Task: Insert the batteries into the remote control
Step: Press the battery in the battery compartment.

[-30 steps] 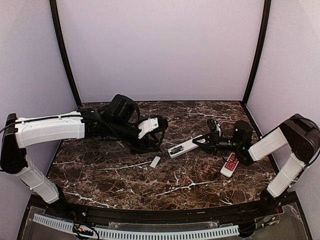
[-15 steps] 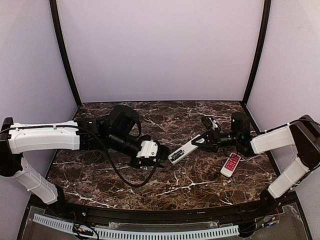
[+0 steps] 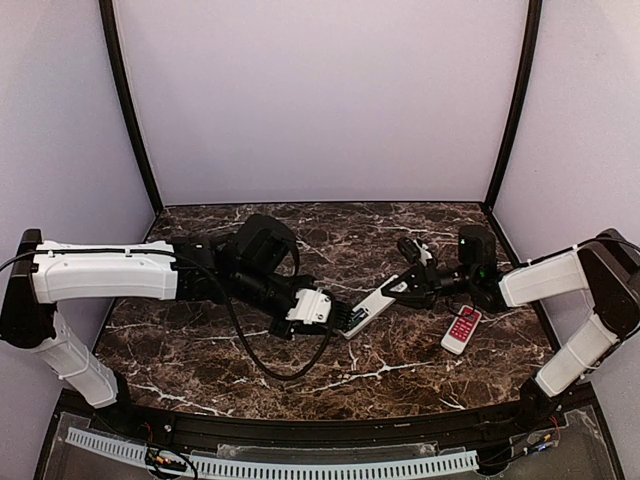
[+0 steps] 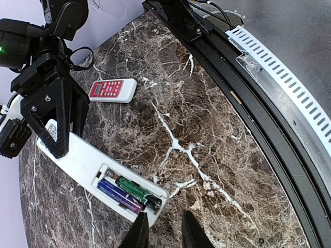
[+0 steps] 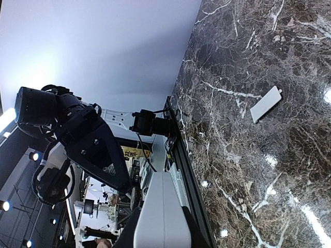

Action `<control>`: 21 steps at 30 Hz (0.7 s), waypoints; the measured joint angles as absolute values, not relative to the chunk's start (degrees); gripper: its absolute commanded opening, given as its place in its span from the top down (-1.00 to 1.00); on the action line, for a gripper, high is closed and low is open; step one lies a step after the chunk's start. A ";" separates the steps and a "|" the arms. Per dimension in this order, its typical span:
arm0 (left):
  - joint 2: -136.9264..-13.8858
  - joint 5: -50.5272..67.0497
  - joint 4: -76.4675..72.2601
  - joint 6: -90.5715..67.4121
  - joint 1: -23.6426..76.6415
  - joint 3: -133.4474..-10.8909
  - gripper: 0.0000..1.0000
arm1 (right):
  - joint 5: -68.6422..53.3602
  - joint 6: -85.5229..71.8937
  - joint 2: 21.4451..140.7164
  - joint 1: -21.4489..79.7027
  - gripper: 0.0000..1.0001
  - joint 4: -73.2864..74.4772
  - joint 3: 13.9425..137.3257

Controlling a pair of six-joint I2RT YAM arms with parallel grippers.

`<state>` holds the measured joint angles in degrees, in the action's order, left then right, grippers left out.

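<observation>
The remote control (image 4: 77, 157) is held back side up, its compartment open, and two batteries (image 4: 124, 192), one blue and one green, lie side by side inside. My right gripper (image 4: 71, 142) is shut on the remote's far end; in the right wrist view its grey-white body (image 5: 163, 217) fills the gap between the fingers (image 5: 120, 238). My left gripper (image 4: 164, 232) hovers at the compartment end, jaws a narrow gap apart with only marble between them. In the top view the left gripper (image 3: 340, 318) meets the remote control (image 3: 372, 300), and the right gripper (image 3: 412, 285) clamps the other end.
A shorter red-and-white remote (image 3: 462, 328) lies on the marble table (image 3: 400, 370) to the right, also seen as the red-and-white remote (image 4: 112, 90). A small white cover piece (image 5: 265, 104) lies flat on the table. The black front rail (image 4: 258, 103) borders the table.
My left arm swung right and forward to the remote's compartment end, covering the white cover piece in the top view, and its jaws narrowed. The right gripper kept its hold, shifting slightly.
</observation>
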<state>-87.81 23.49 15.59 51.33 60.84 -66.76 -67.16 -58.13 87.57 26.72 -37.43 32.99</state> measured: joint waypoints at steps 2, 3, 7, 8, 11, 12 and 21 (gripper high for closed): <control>-88.55 23.31 16.12 51.59 61.04 -67.29 0.57 | -67.37 -58.13 87.64 26.98 1.00 -37.45 33.04; -88.92 23.27 16.16 51.81 61.06 -67.55 0.57 | -67.42 -58.13 87.68 27.09 1.00 -37.45 33.06; -89.78 23.03 16.49 52.42 61.23 -68.23 0.57 | -67.59 -58.13 88.14 27.49 1.00 -37.45 33.21; -89.93 23.00 16.49 52.53 61.32 -68.42 0.57 | -67.61 -58.13 88.27 27.51 1.00 -37.43 33.32; -90.24 23.00 16.56 52.90 61.63 -68.64 0.59 | -67.59 -58.19 88.55 27.70 1.00 -37.71 33.58; -90.32 23.00 16.60 52.97 61.73 -68.73 0.59 | -67.61 -58.41 88.68 27.83 1.00 -37.80 33.67; -91.61 22.28 16.88 53.63 62.52 -69.47 0.64 | -67.77 -60.16 89.95 28.80 1.00 -40.88 33.80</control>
